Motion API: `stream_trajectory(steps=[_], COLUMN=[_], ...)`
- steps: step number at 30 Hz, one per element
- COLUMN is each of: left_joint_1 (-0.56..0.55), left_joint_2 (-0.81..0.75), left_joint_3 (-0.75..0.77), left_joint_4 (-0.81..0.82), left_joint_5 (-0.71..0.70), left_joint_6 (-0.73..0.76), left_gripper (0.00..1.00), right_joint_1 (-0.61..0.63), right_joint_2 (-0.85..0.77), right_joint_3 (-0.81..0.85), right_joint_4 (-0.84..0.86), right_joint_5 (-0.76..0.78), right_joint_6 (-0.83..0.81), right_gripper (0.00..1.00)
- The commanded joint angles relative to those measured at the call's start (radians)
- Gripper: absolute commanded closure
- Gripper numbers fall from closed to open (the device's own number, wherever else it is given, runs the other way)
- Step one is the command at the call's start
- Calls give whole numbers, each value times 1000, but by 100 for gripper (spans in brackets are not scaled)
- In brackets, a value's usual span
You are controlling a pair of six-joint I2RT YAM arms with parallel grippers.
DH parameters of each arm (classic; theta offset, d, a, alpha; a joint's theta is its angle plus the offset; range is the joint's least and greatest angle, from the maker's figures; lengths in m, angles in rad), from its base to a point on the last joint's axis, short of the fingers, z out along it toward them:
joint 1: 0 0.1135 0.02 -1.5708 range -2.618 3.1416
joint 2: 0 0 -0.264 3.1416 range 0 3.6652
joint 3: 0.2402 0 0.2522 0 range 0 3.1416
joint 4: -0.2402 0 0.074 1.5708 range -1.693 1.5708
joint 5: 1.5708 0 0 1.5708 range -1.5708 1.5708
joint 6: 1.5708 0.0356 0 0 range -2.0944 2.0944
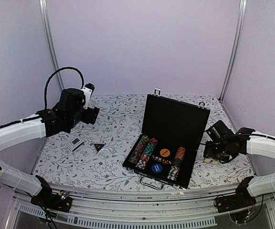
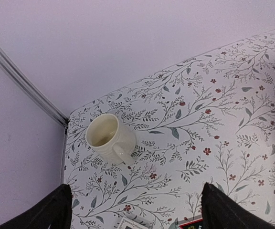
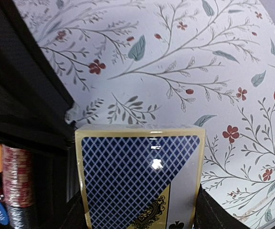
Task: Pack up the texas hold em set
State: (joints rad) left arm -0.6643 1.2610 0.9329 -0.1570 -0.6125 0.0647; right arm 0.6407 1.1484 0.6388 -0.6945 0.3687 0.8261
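Observation:
The black briefcase [image 1: 175, 119] lies open right of centre, lid up. It holds rows of poker chips [image 1: 143, 149], an orange disc [image 1: 164, 152], a blue disc [image 1: 156, 168] and red dice [image 1: 157, 161]. My right gripper [image 1: 213, 155] hovers just right of the case, shut on a blue card deck [image 3: 137, 181]; the case wall [image 3: 23, 95] and chips [image 3: 15, 176] show on its left. A second card deck [image 1: 75, 142] and the black triangle [image 1: 98, 147] lie on the table at the left. My left gripper [image 1: 93, 115] is open and empty above them, its fingers [image 2: 228, 210] wide apart.
A cream mug [image 2: 110, 138] stands near the back left corner by the wall post. The table has a floral cloth [image 1: 118, 124]. The metal handle [image 1: 152, 183] of the case points at the near edge. Walls close off the back and both sides.

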Motion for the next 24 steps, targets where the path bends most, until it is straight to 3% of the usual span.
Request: stream_trajectory(steps=[1,5,15,24], left_joint_1=[-19,-21,-29,-34], left_joint_2=[5,7,22,32], left_joint_3=[-8,-6,-6,-6], left_joint_4=[18,17,16,17], left_joint_5=[-8,-6,-7,-3], left_joint_6=[9,9,10,10], left_gripper=[6,6,6,6], right_joint_1=[3,4,45,219], right_joint_2=[-149,-233,-227,-162], right_joint_3=[23,22,-1,-7], right_joint_4=[31,35,46,179], right_joint_5=[-10,-114,-368,-467], right_joint_6=[-60,-129,-143,-165], right_gripper=[44,44,49,49])
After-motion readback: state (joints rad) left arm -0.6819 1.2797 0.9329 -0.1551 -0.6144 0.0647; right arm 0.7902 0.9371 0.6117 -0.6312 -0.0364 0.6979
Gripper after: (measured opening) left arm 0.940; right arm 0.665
